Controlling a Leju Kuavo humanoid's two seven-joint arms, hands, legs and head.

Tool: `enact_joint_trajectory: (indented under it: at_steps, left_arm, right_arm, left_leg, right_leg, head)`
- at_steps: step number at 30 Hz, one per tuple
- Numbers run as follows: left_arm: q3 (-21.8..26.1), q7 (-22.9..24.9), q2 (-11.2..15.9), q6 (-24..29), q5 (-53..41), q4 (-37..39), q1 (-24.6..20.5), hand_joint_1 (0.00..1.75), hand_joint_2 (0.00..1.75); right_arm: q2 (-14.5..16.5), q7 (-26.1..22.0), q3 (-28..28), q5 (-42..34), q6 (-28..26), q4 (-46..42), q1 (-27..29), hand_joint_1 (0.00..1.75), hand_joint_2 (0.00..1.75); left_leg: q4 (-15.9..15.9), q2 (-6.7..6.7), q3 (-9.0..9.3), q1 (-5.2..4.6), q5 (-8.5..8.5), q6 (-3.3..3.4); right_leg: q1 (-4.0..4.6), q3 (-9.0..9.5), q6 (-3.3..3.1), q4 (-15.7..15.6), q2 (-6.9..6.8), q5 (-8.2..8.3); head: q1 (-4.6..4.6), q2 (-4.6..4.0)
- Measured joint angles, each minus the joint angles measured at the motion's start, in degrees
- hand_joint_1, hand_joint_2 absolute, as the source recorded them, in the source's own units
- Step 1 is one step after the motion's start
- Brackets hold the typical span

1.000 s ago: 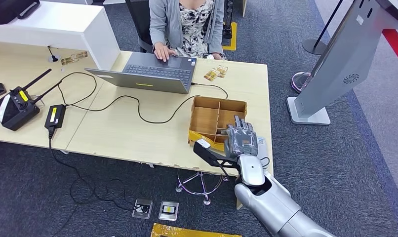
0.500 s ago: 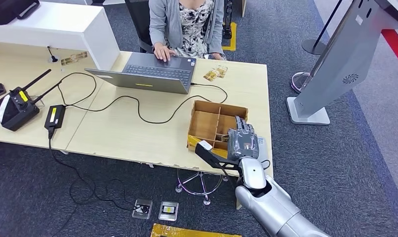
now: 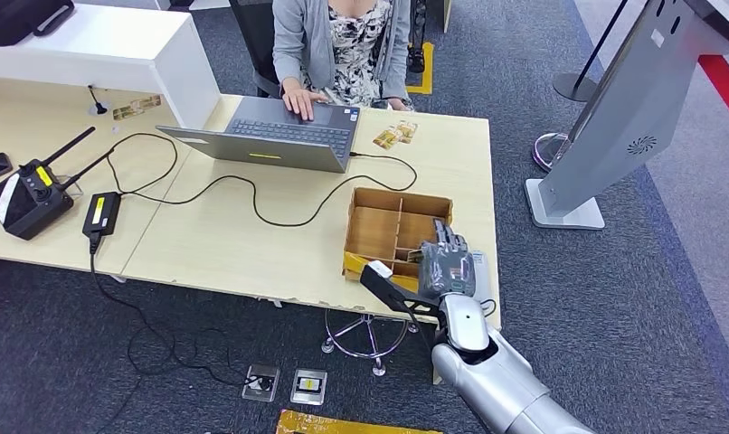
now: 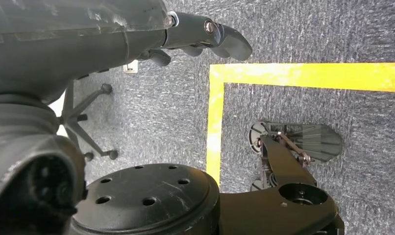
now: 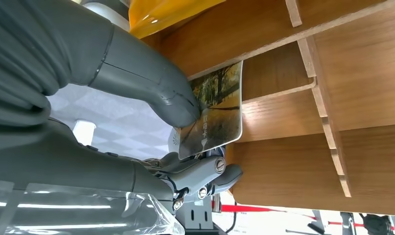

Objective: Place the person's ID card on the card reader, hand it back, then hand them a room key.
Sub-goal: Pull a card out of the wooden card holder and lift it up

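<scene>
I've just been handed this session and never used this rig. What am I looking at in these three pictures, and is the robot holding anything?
The wide picture is the robot's head camera, looking down at a desk. The silver arm from below ends in its right hand, over a wooden divided box. A person types on a laptop across the desk.

The close picture of wood is the right wrist camera: the thumb and fingers pinch a card with a tree scene, at the box's dividers.

The carpet picture is the left wrist camera: the left hand hangs over the floor, holding nothing.

picture-printed card [image 5: 216, 111] pinched between grey thumb and fingers, beside wooden divided box [image 5: 333, 73]
</scene>
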Motion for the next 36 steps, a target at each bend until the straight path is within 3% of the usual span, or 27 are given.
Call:
enact_joint_trajectory:
  at_steps: [20, 27, 36]
  left_arm:
    - [0.00, -0.12, 0.39, -0.74, 0.16, 0.00, 0.02, 0.00, 0.00]
    - [0.00, -0.16, 0.51, -1.13, -0.74, 0.00, -0.16, 0.00, 0.00]
    - [0.00, -0.31, 0.51, -1.72, -0.88, 0.00, -0.77, 0.00, 0.00]
  right_arm:
    - [-0.21, 1.57, -0.16, 1.18, -0.46, -1.59, 0.59, 1.75, 1.75]
    - [-2.56, 4.66, -2.34, 7.35, 0.32, -10.60, 0.51, 1.75, 1.75]
    - [-4.46, 3.15, -4.84, 10.12, 0.33, -20.64, -1.01, 1.75, 1.75]
  left_leg:
    - [0.00, 0.00, 0.12, 0.00, 0.00, 0.00]
    - [0.01, 0.01, 0.02, -0.02, 0.01, 0.00]
    - [0.00, 0.03, 0.01, -0.01, 0.00, 0.00]
  right_leg:
    - [0.00, 0.12, 0.00, -0.01, -0.01, 0.01]
    - [-0.02, 0.02, 0.00, 0.00, 0.01, 0.02]
    - [-0.01, 0.00, 0.00, 0.00, 0.03, 0.02]
  head:
    - [0.00, 0.00]
    - [0.01, 0.00]
    - [-0.01, 0.00]
